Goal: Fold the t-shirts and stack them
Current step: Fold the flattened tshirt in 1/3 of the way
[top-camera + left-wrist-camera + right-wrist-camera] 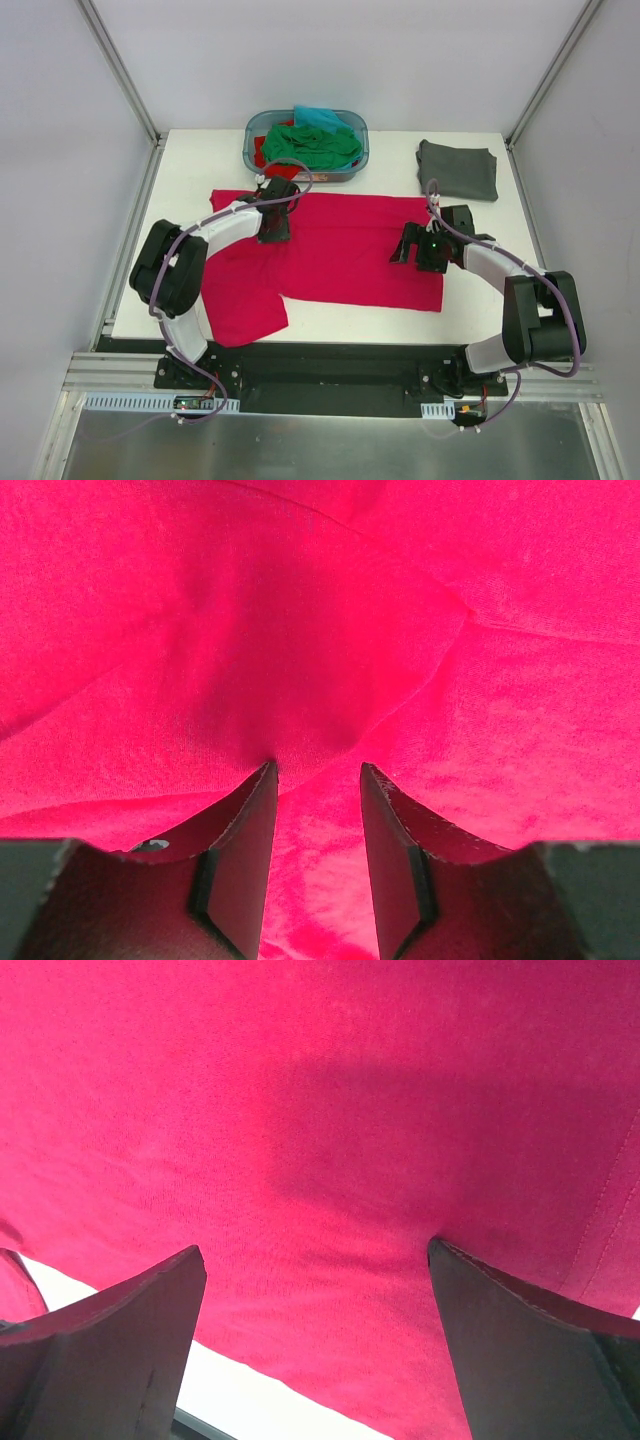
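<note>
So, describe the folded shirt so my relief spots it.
On the white table, look to the far right corner, right of the blue-green basket. The dark grey t-shirt lies there alone, folded flat, unlike the spread crimson t-shirt and the basket's crumpled heap.

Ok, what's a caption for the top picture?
Pink t-shirt under left gripper and right gripper, basket behind.

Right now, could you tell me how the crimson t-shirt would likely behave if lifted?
Probably floppy: the crimson t-shirt lies flat and puckers into creases at the left claw. Lifted, it would likely sag from the pinch point.
</note>
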Controlling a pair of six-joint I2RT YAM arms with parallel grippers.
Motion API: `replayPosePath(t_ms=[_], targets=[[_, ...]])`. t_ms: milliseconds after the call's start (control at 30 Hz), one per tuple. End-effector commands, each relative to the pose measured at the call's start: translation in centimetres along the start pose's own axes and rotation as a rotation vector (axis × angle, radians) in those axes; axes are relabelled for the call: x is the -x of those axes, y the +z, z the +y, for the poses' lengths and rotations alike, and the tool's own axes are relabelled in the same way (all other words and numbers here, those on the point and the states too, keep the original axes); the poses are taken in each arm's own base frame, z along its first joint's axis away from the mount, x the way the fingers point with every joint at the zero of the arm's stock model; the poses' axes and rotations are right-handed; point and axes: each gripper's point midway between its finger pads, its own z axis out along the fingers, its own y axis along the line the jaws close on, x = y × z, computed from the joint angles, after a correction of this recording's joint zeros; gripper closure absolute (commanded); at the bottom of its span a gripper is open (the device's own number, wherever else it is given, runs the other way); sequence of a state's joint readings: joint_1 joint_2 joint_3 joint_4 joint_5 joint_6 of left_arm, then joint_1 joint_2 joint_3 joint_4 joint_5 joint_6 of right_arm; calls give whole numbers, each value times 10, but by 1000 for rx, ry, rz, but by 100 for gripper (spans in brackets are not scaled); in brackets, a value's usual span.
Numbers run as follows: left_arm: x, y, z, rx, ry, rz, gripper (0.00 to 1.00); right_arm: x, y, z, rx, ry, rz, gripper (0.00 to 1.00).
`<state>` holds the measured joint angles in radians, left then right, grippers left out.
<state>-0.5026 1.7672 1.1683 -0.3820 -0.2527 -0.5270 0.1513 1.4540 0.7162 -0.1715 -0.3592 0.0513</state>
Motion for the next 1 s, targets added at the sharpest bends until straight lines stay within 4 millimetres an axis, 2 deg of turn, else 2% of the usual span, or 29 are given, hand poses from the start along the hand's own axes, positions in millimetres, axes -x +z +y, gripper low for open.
replayPosePath(t_ms=[0,133,300,467,633,667,833,967], targets=[[5,-4,1,6,29,5,62,-27,3,-16,-54,41,108,4],[1,3,5,35,47,19,64,-27,3,-16,-49,42,109,4],[9,5,16,100,45,-1,80,-27,2,-16,-46,47,113,4],[30,-5,22,118,39,-60,82,-27,2,-16,-43,49,116,4],[56,1,33,131,27,-60,85,-27,2,-16,-44,52,119,4],[62,4,36,126,17,-58,85,-28,2,-16,-43,55,123,4],[81,15,41,84,1,-32,74,-28,1,-15,-41,52,126,4],[87,17,41,64,-13,-10,68,-29,1,-16,-40,55,131,4]])
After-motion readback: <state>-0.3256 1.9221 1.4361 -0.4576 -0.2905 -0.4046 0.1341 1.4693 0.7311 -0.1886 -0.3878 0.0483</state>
